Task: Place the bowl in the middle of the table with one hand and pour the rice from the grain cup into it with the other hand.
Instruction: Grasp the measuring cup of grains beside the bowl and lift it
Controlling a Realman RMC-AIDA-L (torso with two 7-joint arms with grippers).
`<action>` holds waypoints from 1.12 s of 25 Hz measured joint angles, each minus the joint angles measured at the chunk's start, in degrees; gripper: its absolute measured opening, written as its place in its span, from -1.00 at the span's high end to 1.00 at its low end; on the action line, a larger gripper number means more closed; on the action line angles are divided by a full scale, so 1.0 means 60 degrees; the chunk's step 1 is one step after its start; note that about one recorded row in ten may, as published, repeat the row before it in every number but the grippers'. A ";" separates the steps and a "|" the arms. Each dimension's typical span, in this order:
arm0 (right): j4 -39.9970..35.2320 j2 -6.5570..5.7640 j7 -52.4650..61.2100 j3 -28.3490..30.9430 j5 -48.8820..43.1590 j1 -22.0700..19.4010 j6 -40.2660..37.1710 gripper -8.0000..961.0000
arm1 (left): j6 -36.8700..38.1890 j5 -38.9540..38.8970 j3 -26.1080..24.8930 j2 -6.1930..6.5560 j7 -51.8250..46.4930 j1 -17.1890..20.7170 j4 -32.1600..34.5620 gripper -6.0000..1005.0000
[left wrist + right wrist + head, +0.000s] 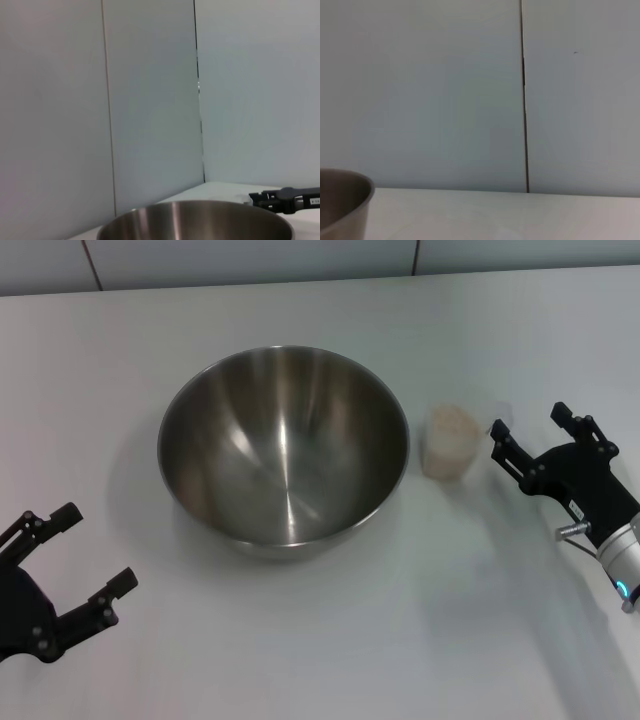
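A large steel bowl [283, 450] sits empty near the middle of the white table [320, 640], so placing looks done and the pour is the step in hand. The right gripper [528, 437], fingers spread open, is just right of the grain cup [450, 442], which stands upright, full of rice [450, 424], beside the bowl's right rim. Next it likely must close on the cup, lift and tip it over the bowl, while the open left gripper [72, 558] waits empty at the near left.

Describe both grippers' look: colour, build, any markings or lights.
Left gripper: matte black, two angular linkage fingers with visible pivot screws. Right gripper: same black two-finger linkage build, mounted on a silver-grey wrist with a small blue light and a protruding metal screw. One thin cable visible at the right wrist.
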 joint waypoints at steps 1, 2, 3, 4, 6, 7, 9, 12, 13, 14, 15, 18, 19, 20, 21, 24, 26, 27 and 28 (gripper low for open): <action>-0.0013 0.0000 -0.0001 0.0001 0.0035 0.0040 0.0025 -0.70 | 0.0021 0.0000 -0.0034 0.0000 0.0000 -0.0008 -0.0003 -0.74; -0.0028 0.0000 -0.0001 0.0000 0.0060 0.0090 0.0072 -0.70 | 0.0039 0.0000 -0.0058 0.0000 0.0000 -0.0022 -0.0004 -0.74; -0.0039 0.0000 -0.0001 0.0000 0.0067 0.0140 0.0119 -0.70 | 0.0048 0.0000 -0.0070 0.0000 0.0000 -0.0027 -0.0001 -0.73; -0.0053 0.0000 -0.0001 0.0000 0.0083 0.0227 0.0212 -0.70 | 0.0066 -0.0003 -0.0107 0.0000 0.0000 -0.0049 0.0025 -0.74; -0.0063 0.0000 -0.0001 0.0000 0.0111 0.0276 0.0250 -0.70 | 0.0074 -0.0007 -0.0125 0.0000 0.0000 -0.0053 0.0028 -0.74; -0.0076 0.0000 -0.0001 0.0000 0.0153 0.0322 0.0278 -0.70 | 0.0074 -0.0007 -0.0125 0.0000 0.0000 -0.0053 0.0028 -0.74; -0.0094 0.0000 -0.0001 0.0000 0.0257 0.0447 0.0393 -0.70 | 0.0087 -0.0010 -0.0153 0.0000 0.0000 -0.0060 0.0033 -0.74; -0.0098 0.0000 -0.0001 -0.0001 0.0266 0.0515 0.0492 -0.70 | 0.0114 -0.0014 -0.0204 0.0001 0.0000 -0.0073 0.0051 -0.74; -0.0099 0.0000 -0.0001 -0.0001 0.0267 0.0546 0.0537 -0.70 | 0.0147 -0.0015 -0.0255 0.0001 0.0000 -0.0083 0.0057 -0.74; -0.0100 0.0000 -0.0001 -0.0001 0.0269 0.0571 0.0576 -0.70 | 0.0182 -0.0020 -0.0324 0.0001 0.0000 -0.0094 0.0070 -0.74; -0.0100 0.0000 -0.0001 -0.0001 0.0272 0.0599 0.0617 -0.70 | 0.0184 -0.0023 -0.0330 0.0001 0.0000 -0.0099 0.0073 -0.74; -0.0100 0.0000 -0.0001 -0.0001 0.0284 0.0655 0.0682 -0.70 | 0.0199 -0.0035 -0.0369 0.0001 0.0000 -0.0122 0.0080 -0.74; -0.0100 0.0000 -0.0001 -0.0001 0.0285 0.0658 0.0683 -0.70 | 0.0202 -0.0035 -0.0378 0.0001 0.0000 -0.0124 0.0081 -0.74; -0.0100 0.0000 -0.0001 -0.0001 0.0286 0.0662 0.0683 -0.70 | 0.0208 -0.0035 -0.0390 0.0001 0.0000 -0.0125 0.0082 -0.74; -0.0100 0.0000 -0.0001 -0.0001 0.0287 0.0665 0.0683 -0.70 | 0.0212 -0.0035 -0.0394 0.0001 0.0000 -0.0125 0.0083 -0.74; -0.0099 0.0000 -0.0001 0.0006 0.0307 0.0668 0.0683 -0.69 | 0.0242 -0.0035 -0.0408 0.0002 0.0000 -0.0126 0.0083 -0.74; -0.0089 0.0000 0.0000 0.0021 0.0420 0.0669 0.0683 -0.69 | 0.0281 -0.0036 -0.0422 0.0010 0.0000 -0.0117 0.0083 -0.74; -0.0082 0.0000 0.0000 0.0024 0.0477 0.0670 0.0683 -0.69 | 0.0308 -0.0035 -0.0425 0.0014 0.0000 -0.0107 0.0083 -0.74; -0.0077 0.0000 0.0000 0.0028 0.0521 0.0671 0.0683 -0.69 | 0.0323 -0.0036 -0.0428 0.0016 0.0000 -0.0098 0.0083 -0.73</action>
